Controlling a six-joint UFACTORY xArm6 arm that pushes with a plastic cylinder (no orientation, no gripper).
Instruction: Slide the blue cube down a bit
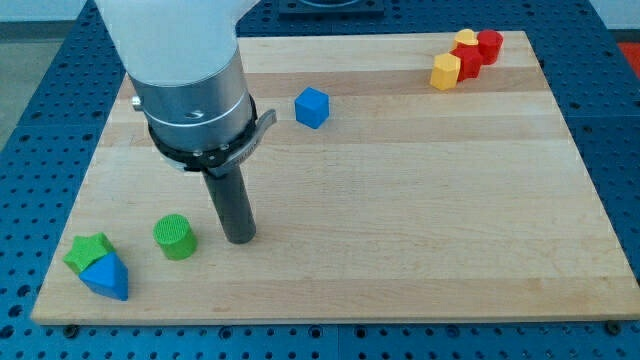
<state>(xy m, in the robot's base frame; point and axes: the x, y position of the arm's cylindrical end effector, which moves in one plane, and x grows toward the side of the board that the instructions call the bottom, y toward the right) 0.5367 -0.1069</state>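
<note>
Blue cube (312, 108) well above my tip (240, 238)

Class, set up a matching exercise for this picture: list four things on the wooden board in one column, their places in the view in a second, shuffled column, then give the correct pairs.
Things:
1. blue cube
2. green cylinder
3. blue triangular block
4. my tip

Places:
A. bottom-left corner, touching a green block
B. just right of the green cylinder
C. upper middle, alone
D. lower left, left of the rod

Pairs: 1-C, 2-D, 3-A, 4-B
</note>
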